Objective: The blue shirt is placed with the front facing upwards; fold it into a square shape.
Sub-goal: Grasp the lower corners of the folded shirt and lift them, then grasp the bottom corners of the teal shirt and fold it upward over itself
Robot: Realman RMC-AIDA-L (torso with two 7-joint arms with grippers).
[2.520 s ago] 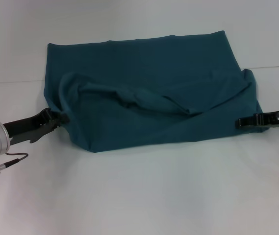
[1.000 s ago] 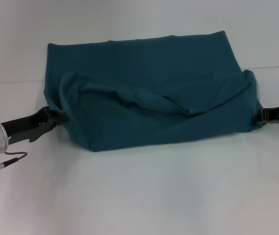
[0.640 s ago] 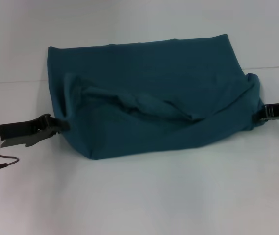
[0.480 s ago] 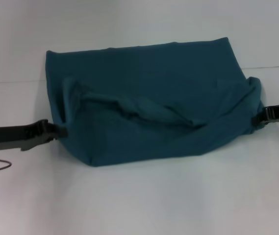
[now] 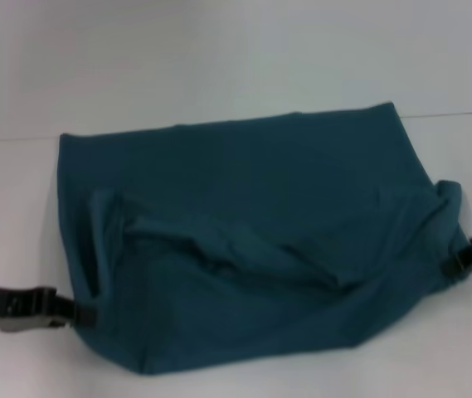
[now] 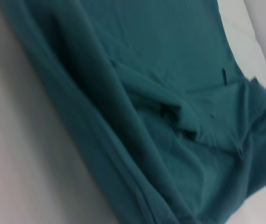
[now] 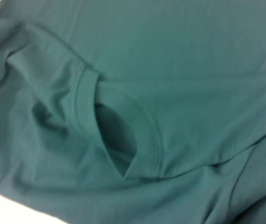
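Note:
The blue shirt [image 5: 260, 207] lies folded in a wide band across the white table, with a rumpled ridge along its middle and no lettering showing. At the shirt's near left corner my left gripper [image 5: 76, 313] pinches the cloth. Over on the right edge my right gripper [image 5: 454, 267] grips the bunched fabric. In the left wrist view the blue shirt [image 6: 170, 93] fills the picture with long folds. In the right wrist view its ribbed collar [image 7: 147, 135] gapes open amid creased cloth.
The bare white table [image 5: 219, 66] stretches behind the shirt and continues at the left [image 5: 12, 207]. A faint seam line [image 5: 459, 114] crosses the table surface at the far right.
The shirt has slid toward me across the table, pulled at both ends. Both grippers have drawn back nearer and outward with its edges, and the cloth is stretched wider.

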